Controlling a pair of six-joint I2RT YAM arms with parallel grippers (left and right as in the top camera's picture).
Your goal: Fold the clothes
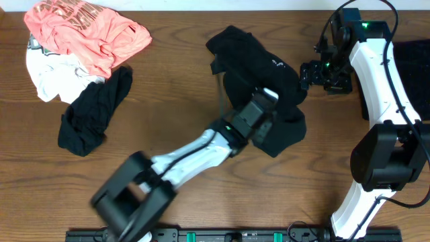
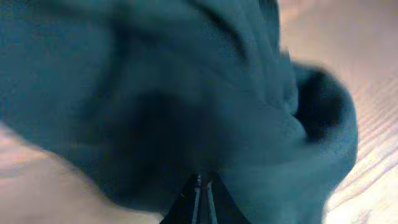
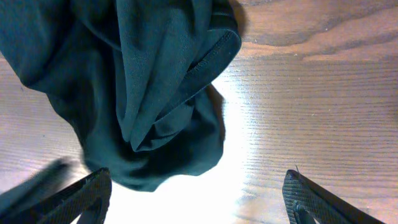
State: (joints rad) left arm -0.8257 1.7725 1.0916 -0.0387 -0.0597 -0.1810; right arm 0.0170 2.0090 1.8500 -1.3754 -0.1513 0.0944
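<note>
A black garment (image 1: 252, 64) lies crumpled at the table's centre. It looks dark teal in both wrist views. My left gripper (image 1: 265, 107) is over its lower right part. In the left wrist view the fingers (image 2: 202, 194) are pressed together, with the blurred cloth (image 2: 186, 93) filling the frame. My right gripper (image 1: 310, 74) is open just right of the garment. In the right wrist view its fingers (image 3: 199, 199) are spread wide over bare wood. The garment's hem (image 3: 143, 81) hangs just ahead of them, not touching.
A pile lies at the back left: a coral shirt (image 1: 80, 30), a white garment (image 1: 48, 77) and another black garment (image 1: 94, 111). A dark cloth (image 1: 413, 70) lies at the right edge behind the right arm. The table is brown wood (image 1: 175, 101).
</note>
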